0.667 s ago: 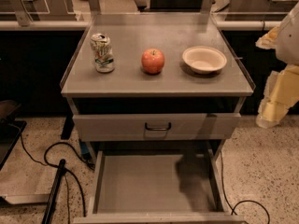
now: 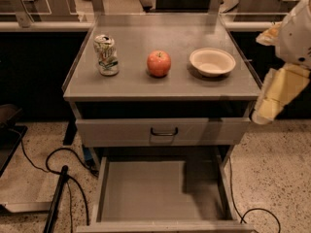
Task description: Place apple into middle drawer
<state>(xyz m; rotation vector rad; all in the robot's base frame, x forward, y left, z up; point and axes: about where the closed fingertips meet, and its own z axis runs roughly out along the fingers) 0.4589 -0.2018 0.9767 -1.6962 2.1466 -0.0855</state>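
Observation:
The red apple (image 2: 159, 63) with yellowish patches sits in the middle of the grey cabinet top (image 2: 136, 84), between a soda can and a cream bowl. The middle drawer (image 2: 146, 188) is pulled out below, wide and shallow, with a bare grey floor. My gripper (image 2: 265, 114) hangs at the right side of the cabinet, beyond its right edge, well above the top. It points down and to the left, well apart from the apple, and holds nothing that I can see.
A crumpled soda can (image 2: 107, 55) stands left of the apple. A cream bowl (image 2: 212, 61) lies right of it, nearest my gripper. A drawer front with a dark loop handle (image 2: 164, 131) sits above the open drawer. Cables (image 2: 58, 164) run over the floor at left.
My gripper has shifted slightly left, toward the cabinet's right edge. The apple, can, bowl and drawers have not moved.

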